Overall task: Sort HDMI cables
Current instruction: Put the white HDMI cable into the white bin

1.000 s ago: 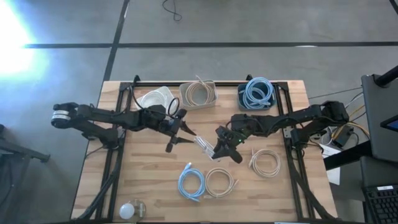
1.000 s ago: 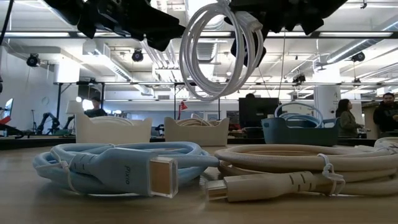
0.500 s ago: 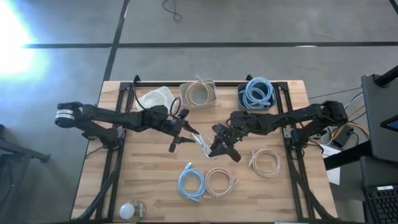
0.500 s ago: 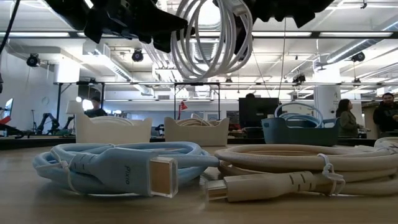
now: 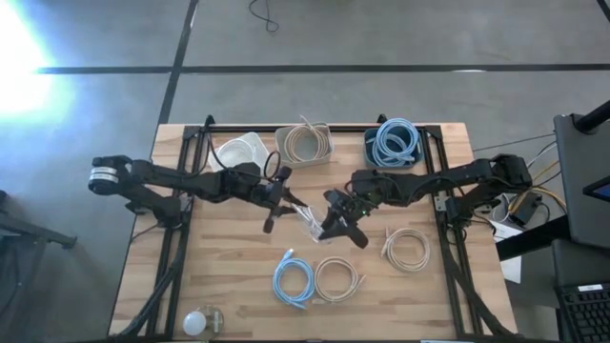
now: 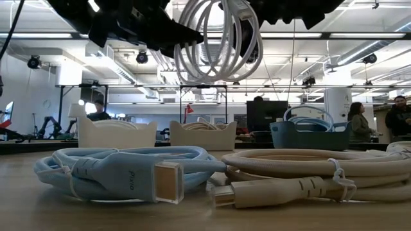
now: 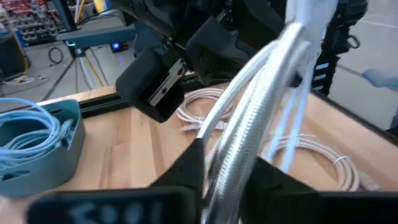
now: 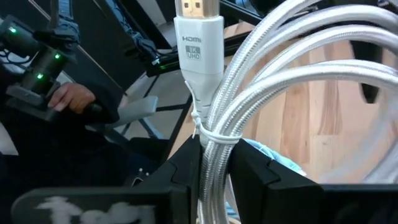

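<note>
Both my grippers, left gripper [image 5: 287,202] and right gripper [image 5: 331,211], pinch the white cable [image 5: 311,220] mid-frame above the table [image 5: 229,276].

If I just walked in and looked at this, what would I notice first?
First, the coiled white braided HDMI cable hanging in the air above the middle of the wooden table, with the left gripper and right gripper both on it. Next, a light blue coiled cable and two beige coiled cables lying on the near part of the table. At the far edge stand white, beige and blue bins.
</note>
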